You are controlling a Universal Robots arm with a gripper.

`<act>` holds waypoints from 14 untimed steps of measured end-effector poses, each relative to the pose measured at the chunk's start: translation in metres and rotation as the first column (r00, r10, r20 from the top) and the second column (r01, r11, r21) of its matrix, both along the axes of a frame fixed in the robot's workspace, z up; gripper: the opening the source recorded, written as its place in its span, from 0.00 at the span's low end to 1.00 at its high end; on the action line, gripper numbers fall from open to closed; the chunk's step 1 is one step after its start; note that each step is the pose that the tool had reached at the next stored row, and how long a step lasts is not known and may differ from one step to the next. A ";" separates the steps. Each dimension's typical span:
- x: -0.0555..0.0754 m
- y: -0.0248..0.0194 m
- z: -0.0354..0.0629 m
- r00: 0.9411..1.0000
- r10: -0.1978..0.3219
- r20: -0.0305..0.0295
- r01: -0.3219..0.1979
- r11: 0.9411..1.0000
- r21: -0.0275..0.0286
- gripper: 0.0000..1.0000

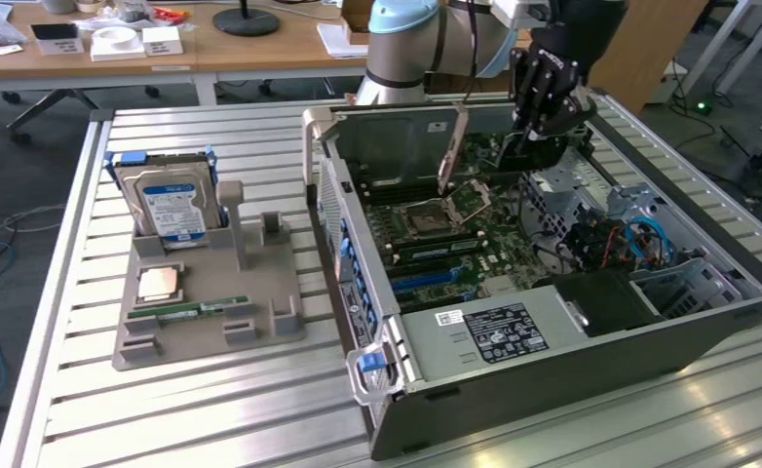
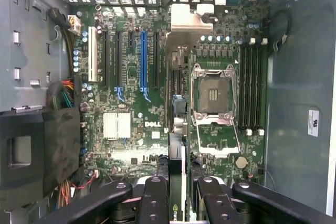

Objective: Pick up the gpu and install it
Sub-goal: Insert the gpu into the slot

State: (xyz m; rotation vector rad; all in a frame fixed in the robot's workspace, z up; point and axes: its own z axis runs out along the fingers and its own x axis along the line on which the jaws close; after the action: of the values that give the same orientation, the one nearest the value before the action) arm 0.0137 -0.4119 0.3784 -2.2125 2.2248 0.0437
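One black two-fingered claw point(image 1: 533, 136) hangs at one o'clock in the exterior view, inside the open grey computer case point(image 1: 615, 370). At the wrist, we see it clamped narrow on the thin dark gpu card point(image 2: 177, 166), edge-on above the green motherboard point(image 2: 131, 93). Misalignment with the blue slot point(image 2: 143, 59) could, we judge, jam the card's edge connector.

Silver arm point(image 1: 399, 44) with pale-blue caps, black hand point(image 1: 527, 136).

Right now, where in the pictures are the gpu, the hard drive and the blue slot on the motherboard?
gpu point(image 2: 176, 169), wrist view, on its dark narrow edge.
hard drive point(image 1: 173, 205), exterior view, on its blue-white label.
blue slot point(image 2: 143, 59), wrist view, on the middle of its length.
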 end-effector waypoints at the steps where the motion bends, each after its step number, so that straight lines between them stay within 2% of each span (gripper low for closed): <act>1: -0.001 0.0000 -0.0006 1.000 0.000 0.000 0.000 1.000 0.000 0.26; 4: -0.001 -0.0005 -0.0013 1.000 0.000 0.001 0.000 1.000 0.000 0.26; 11: -0.002 -0.0096 -0.0022 1.000 0.000 0.001 0.000 1.000 0.000 0.26; 14: -0.002 -0.0098 -0.0024 1.000 0.000 0.001 0.000 1.000 0.000 0.26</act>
State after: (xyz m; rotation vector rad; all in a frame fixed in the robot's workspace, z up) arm 0.0116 -0.4217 0.3760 -2.2122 2.2243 0.0424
